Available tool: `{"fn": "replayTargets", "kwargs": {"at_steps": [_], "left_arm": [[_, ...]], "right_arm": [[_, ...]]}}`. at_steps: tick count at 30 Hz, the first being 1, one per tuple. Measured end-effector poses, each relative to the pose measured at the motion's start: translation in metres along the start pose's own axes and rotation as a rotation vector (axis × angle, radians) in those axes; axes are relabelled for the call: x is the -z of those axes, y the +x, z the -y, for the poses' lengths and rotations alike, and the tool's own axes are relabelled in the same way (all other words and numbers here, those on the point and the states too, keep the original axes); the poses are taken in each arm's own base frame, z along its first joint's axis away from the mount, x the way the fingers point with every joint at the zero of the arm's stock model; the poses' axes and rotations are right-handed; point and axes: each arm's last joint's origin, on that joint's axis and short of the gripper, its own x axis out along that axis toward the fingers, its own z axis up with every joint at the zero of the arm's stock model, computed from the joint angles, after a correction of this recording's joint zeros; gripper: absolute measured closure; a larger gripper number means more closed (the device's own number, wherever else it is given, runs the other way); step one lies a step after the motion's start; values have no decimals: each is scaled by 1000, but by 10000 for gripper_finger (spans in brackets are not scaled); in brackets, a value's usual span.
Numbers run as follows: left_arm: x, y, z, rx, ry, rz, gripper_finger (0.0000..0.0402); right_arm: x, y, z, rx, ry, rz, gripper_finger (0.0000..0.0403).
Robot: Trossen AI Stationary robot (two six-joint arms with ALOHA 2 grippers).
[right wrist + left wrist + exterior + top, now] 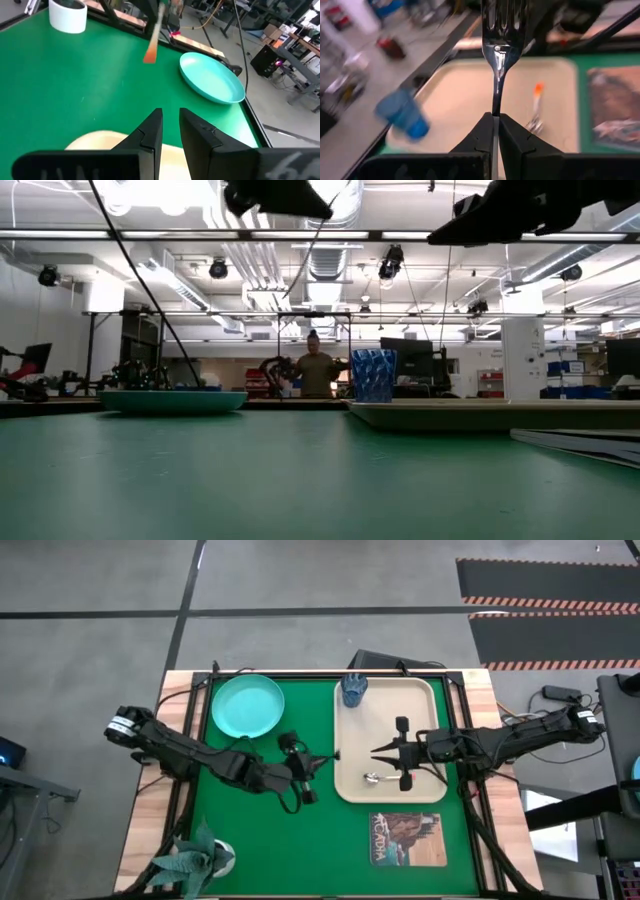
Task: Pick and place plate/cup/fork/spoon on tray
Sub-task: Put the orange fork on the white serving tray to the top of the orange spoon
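Observation:
My left gripper (322, 759) is over the green mat just left of the beige tray (420, 700), shut on the fork (501, 30), whose pronged head points up. My right gripper (378, 752) hovers over the tray's middle, fingers a little apart (170, 117) and empty. The spoon (375, 778) lies flat on the tray near that gripper; it also shows in the left wrist view (536, 102). The blue cup (354, 690) stands upright in the tray's far left corner. The turquoise plate (247, 705) rests on the mat at the far left. My left gripper pinches the fork's thin metal neck (495, 106) between its two fingers, just behind the pronged head. The fingers come level from the table's left and lie across the fork. The fork is lifted clear; its orange handle (151, 47) hangs down below the fingers.
A printed picture card (407, 838) lies on the mat near the tray's front edge. A potted plant in a white pot (200, 860) stands at the near left corner. A person (318, 370) stands in the room beyond the table.

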Motion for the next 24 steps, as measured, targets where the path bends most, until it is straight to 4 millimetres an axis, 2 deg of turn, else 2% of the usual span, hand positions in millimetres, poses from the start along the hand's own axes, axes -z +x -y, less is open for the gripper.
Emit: {"fn": "replayTargets", "kwargs": {"at_steps": [4,9,17,24], "left_arm": [[-4,1,5,167,24,128,401],[-2,3,10,347,28,243,401],[8,5,18,539,34,337,401],[6,5,17,555,29,349,402]], "right_arm": [[-2,12,-4,-74,10,52,346],[-11,23,-8,-167,36,207,338],[-29,42,-10,-259,70,438,269],[-57,69,-12,-443,37,499,222]]}}
